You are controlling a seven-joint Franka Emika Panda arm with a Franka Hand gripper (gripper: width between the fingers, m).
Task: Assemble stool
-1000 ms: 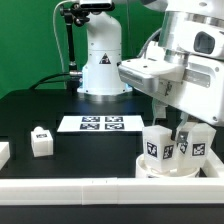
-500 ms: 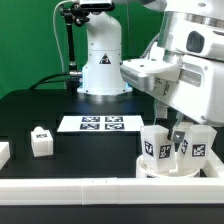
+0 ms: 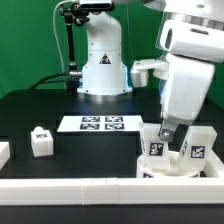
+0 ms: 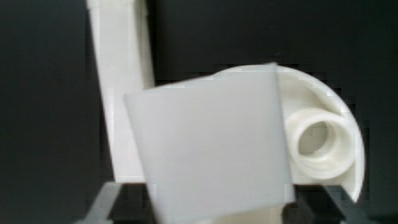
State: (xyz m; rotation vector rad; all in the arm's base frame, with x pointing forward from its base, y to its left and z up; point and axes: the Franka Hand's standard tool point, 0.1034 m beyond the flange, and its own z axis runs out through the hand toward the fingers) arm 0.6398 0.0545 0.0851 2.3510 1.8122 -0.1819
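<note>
One held: white plastic block leg [image 3: 155,148], upright on thick round white seat [image 3: 160,170], right.
Tool [image 3: 168,133]: clamped on it.

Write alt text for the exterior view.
The gripper reaches down between tagged legs standing on the round seat at the exterior view's right. One loose leg and the marker board lie on the black table.
</note>
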